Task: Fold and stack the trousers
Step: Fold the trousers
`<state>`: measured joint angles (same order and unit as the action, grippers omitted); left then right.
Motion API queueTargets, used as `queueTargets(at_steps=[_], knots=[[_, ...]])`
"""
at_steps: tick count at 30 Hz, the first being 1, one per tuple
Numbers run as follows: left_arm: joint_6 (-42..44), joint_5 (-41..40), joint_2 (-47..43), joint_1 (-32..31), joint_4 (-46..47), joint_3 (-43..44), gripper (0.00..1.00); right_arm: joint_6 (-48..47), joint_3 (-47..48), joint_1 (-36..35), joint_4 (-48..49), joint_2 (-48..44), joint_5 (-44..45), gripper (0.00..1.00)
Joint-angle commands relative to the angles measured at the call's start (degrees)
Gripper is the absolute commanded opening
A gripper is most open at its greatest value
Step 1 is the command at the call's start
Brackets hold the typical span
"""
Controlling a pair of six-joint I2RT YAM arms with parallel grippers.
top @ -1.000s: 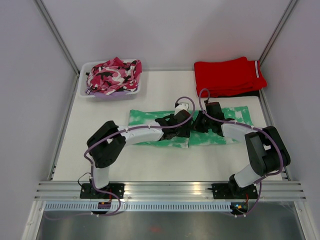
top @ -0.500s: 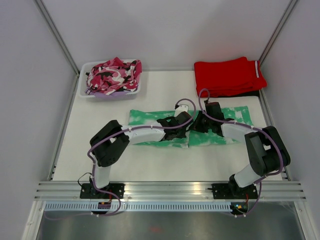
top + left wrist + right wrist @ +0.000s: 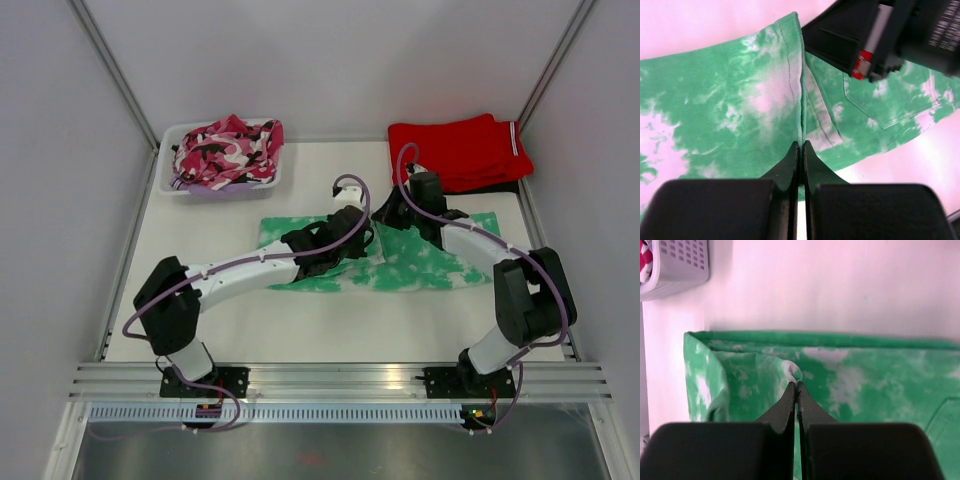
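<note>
Table (image 3: 300, 330): one, beneath both fingertip pairs.
Trousers (image 3: 420, 262): one mint tie-dye pair, spread below the fingertips.
Red trousers (image 3: 455, 150): one stack, beyond right fingers.
Basket (image 3: 232, 190): one, beyond left fingers.
Grippers: two; left gripper (image 3: 801, 145), right gripper (image 3: 796, 385) each clench a Trousers fold.

Left gripper (image 3: 801, 146) — now tight on the trousers (image 3: 735, 100), farther back

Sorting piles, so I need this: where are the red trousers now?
In the top view, the red trousers lie folded at the table's far right corner, just beyond the mint green trousers.
</note>
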<state>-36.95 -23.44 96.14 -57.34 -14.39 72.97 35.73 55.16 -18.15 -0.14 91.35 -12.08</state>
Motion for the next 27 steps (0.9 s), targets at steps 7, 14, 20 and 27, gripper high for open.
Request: queueTargets(at_steps=[7,14,20,27], knots=[[-0.9,-1.2,-0.8,-0.1,3.0,-1.8,0.02,-1.4,2.9,0.2,3.3,6.6,0.1,0.00],[-2.2,-2.5,4.6,-0.1,1.2,2.3,0.02,-0.7,-2.0,0.2,2.3,2.7,3.5,0.00],[-4.6,-2.3,7.0,-0.1,1.2,3.8,0.02,-0.7,-2.9,0.2,-0.1,-0.1,4.4,0.19],[-4.4,2.2,10.6,-0.1,2.1,5.5,0.26,-1.6,-5.4,0.3,-4.6,-8.5,8.8,0.87]])
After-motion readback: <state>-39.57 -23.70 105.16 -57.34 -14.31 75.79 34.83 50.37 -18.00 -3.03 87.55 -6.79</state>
